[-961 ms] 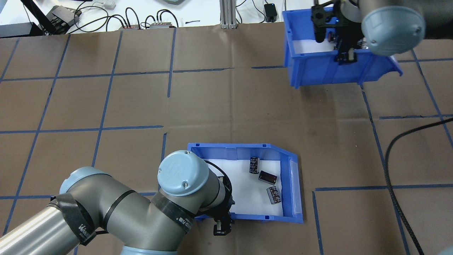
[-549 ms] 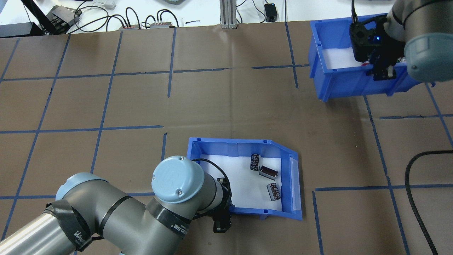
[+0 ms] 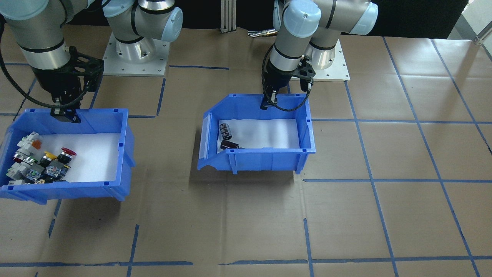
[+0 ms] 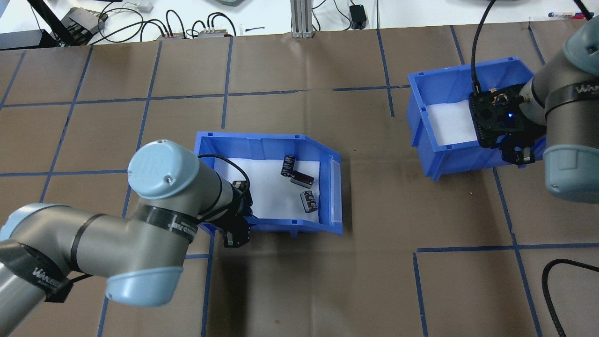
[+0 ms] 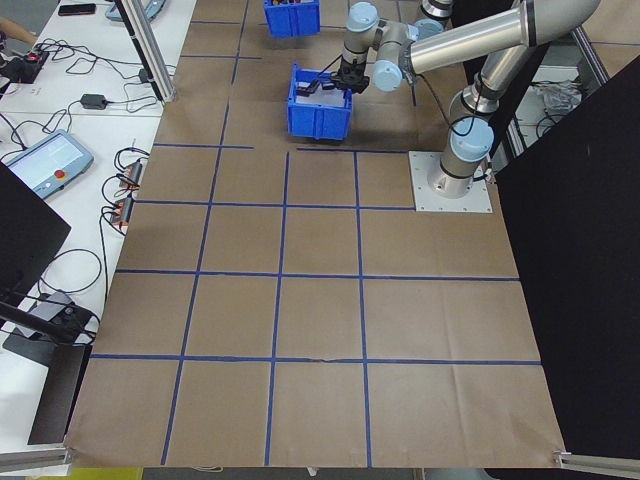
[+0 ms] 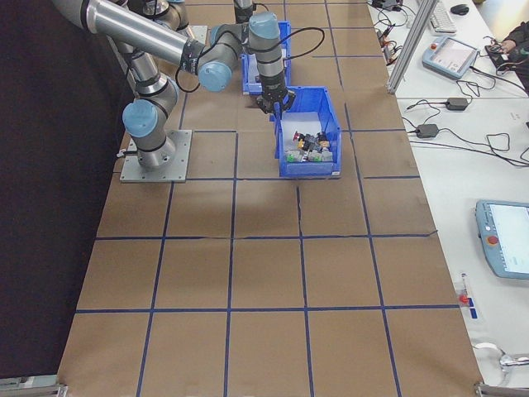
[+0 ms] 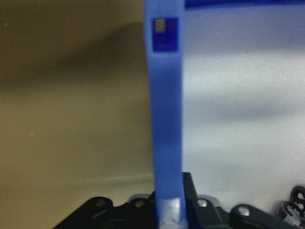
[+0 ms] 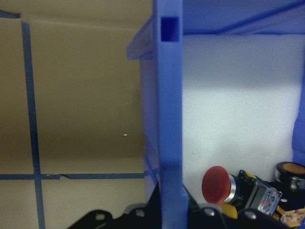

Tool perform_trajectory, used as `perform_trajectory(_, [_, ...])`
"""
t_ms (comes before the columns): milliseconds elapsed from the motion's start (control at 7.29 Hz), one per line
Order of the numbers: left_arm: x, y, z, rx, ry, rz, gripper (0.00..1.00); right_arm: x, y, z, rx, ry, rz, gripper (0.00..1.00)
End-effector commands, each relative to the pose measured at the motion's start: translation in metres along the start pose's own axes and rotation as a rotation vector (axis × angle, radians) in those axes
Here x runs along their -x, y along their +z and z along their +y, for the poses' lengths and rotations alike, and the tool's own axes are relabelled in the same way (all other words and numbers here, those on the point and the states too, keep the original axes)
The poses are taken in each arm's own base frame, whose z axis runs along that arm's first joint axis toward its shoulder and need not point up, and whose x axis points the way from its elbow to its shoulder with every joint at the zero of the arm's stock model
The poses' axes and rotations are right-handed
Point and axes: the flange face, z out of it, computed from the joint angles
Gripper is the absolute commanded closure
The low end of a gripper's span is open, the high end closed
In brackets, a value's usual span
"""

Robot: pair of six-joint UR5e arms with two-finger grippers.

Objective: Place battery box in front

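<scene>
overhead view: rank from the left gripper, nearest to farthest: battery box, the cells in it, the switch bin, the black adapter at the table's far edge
1. battery box: the left gripper grips its near wall.
2. cells: inside it, toward the sloped end.
3. switch bin: far right, held by the right gripper.
4. black adapter: beyond the table's far edge.

battery box (image 4: 262, 142): smooth blue plastic, matt white foam liner inside (cells (image 4: 302, 179) glossy); counter (image 4: 299, 281) beneath: matt brown cardboard.

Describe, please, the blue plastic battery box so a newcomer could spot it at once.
On the brown table, find the two blue plastic bins. The battery box is the middle one, gripped on its wall by the left gripper. Its white liner holds only dark cylindrical cells, not colourful push-button switches.
</scene>
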Motion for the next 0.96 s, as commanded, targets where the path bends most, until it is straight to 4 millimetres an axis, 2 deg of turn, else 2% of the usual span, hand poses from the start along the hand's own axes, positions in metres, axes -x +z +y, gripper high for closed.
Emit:
perform_trajectory(0, [-0.072, -0.002, -0.017, -0.001, 0.011, -0.005, 1.00, 0.030, 0.008, -0.012, -0.012, -0.002, -0.016, 1.00])
perform_trajectory(137, [-0.120, -0.003, -0.012, 0.002, 0.015, 0.012, 1.00, 0.044, 0.008, -0.017, -0.010, -0.003, -0.016, 1.00])
perform_trajectory(275, [-0.162, 0.005, -0.001, 0.011, 0.016, 0.018, 1.00, 0.056, 0.006, -0.021, -0.012, -0.001, -0.022, 1.00])
perform_trajectory(412, [-0.196, 0.020, 0.015, 0.071, -0.009, 0.020, 1.00, 0.068, 0.006, -0.026, -0.021, -0.001, -0.040, 1.00])
perform_trajectory(686, [-0.250, 0.046, 0.053, 0.086, -0.011, 0.031, 0.99, 0.099, -0.003, -0.037, -0.043, 0.057, -0.110, 1.00])
perform_trajectory(824, [-0.266, 0.058, 0.075, 0.091, -0.024, 0.034, 0.99, 0.121, -0.007, -0.044, -0.048, 0.059, -0.121, 1.00])
